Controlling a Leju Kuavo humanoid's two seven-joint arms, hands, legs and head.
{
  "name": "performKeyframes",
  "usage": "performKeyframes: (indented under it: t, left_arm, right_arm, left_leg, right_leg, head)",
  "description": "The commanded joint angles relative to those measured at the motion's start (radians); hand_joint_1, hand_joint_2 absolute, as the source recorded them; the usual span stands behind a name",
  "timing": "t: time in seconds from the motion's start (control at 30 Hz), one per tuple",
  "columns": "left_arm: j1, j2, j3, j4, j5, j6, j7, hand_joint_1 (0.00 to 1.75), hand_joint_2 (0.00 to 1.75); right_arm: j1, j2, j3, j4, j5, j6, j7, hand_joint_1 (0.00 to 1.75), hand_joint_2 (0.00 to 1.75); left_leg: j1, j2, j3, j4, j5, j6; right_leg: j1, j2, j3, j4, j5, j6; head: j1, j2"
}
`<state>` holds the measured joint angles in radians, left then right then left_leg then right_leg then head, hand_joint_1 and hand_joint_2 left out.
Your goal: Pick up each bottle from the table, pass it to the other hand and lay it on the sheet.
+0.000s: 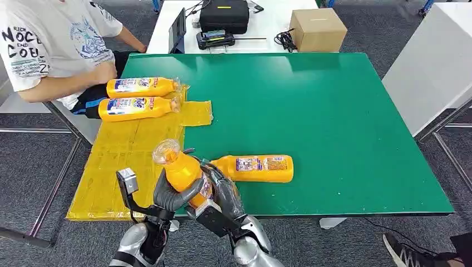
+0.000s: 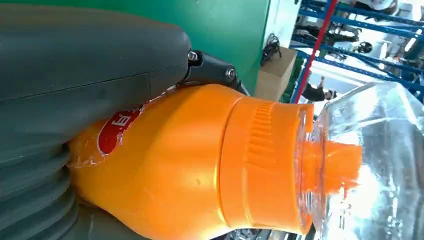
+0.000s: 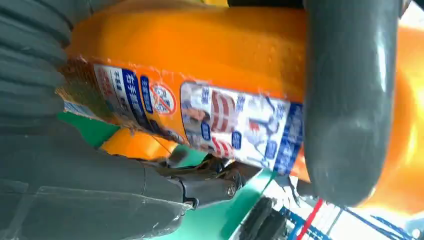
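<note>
An orange bottle (image 1: 182, 171) with a clear cap stands tilted above the table's front edge, cap pointing up and away from me. My left hand (image 1: 168, 196) grips it from the left and my right hand (image 1: 225, 196) grips its lower body from the right. The left wrist view has the bottle's shoulder and cap (image 2: 210, 165) under the left hand's thumb (image 2: 85, 55). In the right wrist view the left hand's thumb wraps across the labelled body (image 3: 200, 55). A second orange bottle (image 1: 257, 168) lies on the green table (image 1: 334, 111). Two more bottles (image 1: 142, 87) (image 1: 139, 108) lie on the yellow sheet (image 1: 119, 161).
A person (image 1: 50, 44) sits at the back left, close to the sheet's far end. Behind the green table, a white table carries a cardboard box (image 1: 317, 29), a black case (image 1: 224, 15) and cables. Another white table (image 1: 434, 61) stands to the right.
</note>
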<state>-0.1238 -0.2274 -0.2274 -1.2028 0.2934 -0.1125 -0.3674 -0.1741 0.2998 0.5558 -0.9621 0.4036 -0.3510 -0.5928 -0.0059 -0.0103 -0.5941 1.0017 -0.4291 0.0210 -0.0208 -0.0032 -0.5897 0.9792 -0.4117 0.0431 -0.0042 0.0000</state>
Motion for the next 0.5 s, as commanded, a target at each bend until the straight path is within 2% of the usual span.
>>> performKeyframes:
  t: [0.03,0.2,0.5]
  left_arm:
    - [-0.045,0.019,0.096,-0.023,-0.004,0.077,-0.03,1.75,1.75]
    - [-0.064,0.025,0.132,-0.033,-0.006,0.108,-0.043,1.75,1.75]
    - [-0.128,0.048,0.203,-0.041,-0.207,0.332,-0.168,1.75,1.75]
  right_arm:
    - [0.063,-0.018,-0.038,-0.23,-0.053,0.0,0.01,0.0,0.0]
    - [0.089,-0.025,-0.046,-0.328,-0.093,0.008,0.003,0.0,0.0]
    - [0.114,-0.071,-0.013,-0.474,-0.169,0.004,-0.044,0.0,0.0]
  left_leg:
    - [0.002,0.001,0.001,0.001,-0.002,-0.002]
    - [0.001,-0.001,0.0,0.0,0.0,-0.001]
    - [0.001,0.0,0.0,0.0,0.0,-0.001]
  right_leg:
    - [0.002,0.0,0.002,0.0,-0.001,-0.002]
    - [0.001,-0.001,0.0,0.0,-0.001,-0.001]
    - [0.001,0.0,0.0,0.0,0.0,-0.001]
  head:
    - [0.0,0.0]
    - [0.0,0.0]
    - [0.0,0.0]
